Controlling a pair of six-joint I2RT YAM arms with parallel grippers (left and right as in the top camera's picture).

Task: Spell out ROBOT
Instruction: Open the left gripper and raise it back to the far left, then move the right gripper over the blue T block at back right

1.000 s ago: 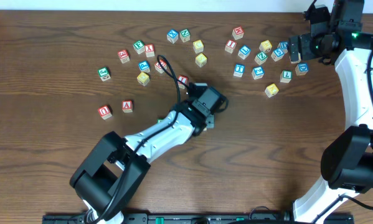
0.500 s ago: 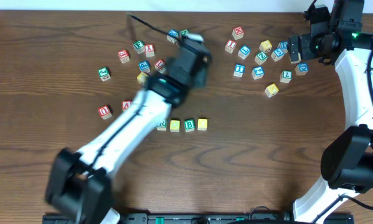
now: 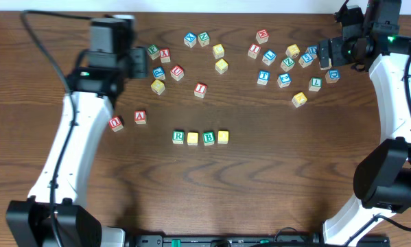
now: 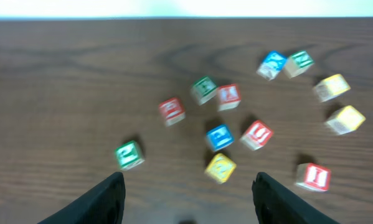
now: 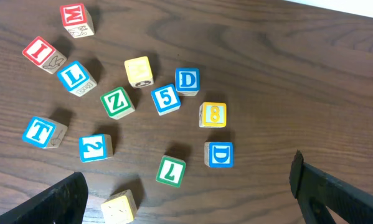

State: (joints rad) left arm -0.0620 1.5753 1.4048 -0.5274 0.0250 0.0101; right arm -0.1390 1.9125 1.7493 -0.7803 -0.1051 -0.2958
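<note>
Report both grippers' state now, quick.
The left gripper is open, holding nothing.
The right gripper is open, holding nothing.

Table (image 3: 274, 178): dark brown, wavy wood grain.

Row cubes: cube R (image 3: 178, 137) and cube B (image 3: 208, 138) are lettered in green. The yellow cube between them (image 3: 193, 138) and the yellow end cube (image 3: 223, 136) show plain yellow faces.

Cube T (image 5: 42, 132): blue and white.

Cube A (image 3: 141, 117) and cube U (image 3: 116, 123): red lettering.

Cube 8 (image 5: 212, 114): orange numeral on yellow.

Left arm (image 3: 75, 137) and right arm (image 3: 397, 89): white with black joints.
</note>
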